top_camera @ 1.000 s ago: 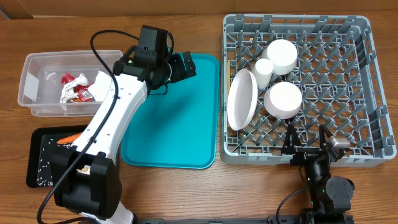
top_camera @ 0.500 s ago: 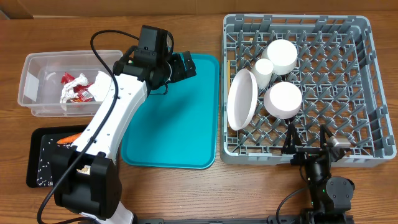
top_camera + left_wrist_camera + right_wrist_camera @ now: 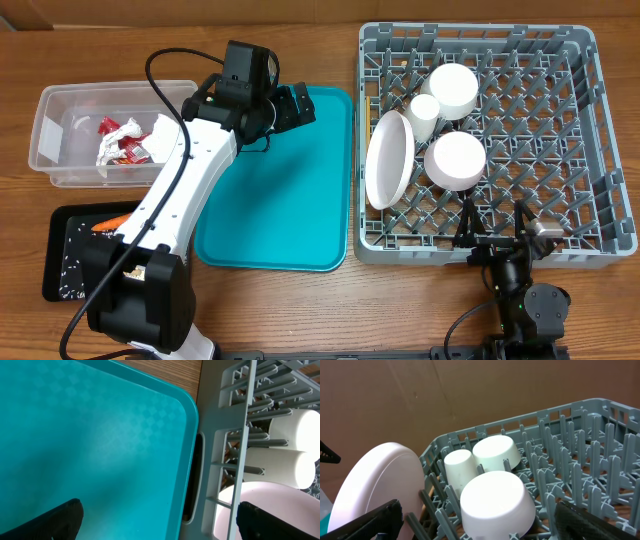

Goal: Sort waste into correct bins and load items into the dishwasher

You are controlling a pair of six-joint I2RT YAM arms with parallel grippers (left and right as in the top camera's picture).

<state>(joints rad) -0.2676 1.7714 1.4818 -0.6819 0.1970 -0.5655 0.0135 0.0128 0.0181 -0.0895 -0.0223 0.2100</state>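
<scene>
Both jaws wide open and empty, left gripper (image 3: 296, 106) over teal tray (image 3: 290, 200), right gripper (image 3: 495, 228) at rack (image 3: 470, 32) near wall; wrapper (image 3: 125, 148) in tub (image 3: 45, 150), carrot (image 3: 108, 223) on black tray (image 3: 55, 260); a careless right-arm move could snag the lattice and topple the upright plate (image 3: 388, 160).

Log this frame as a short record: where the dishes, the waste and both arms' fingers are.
dish rack: plate on edge, bowls, cup
clear tub: red wrapper, napkins
black tray: carrot, crumbs
teal tray: between bins and rack
left fingers: open, over teal tray
right fingers: open, at rack's near wall
</scene>
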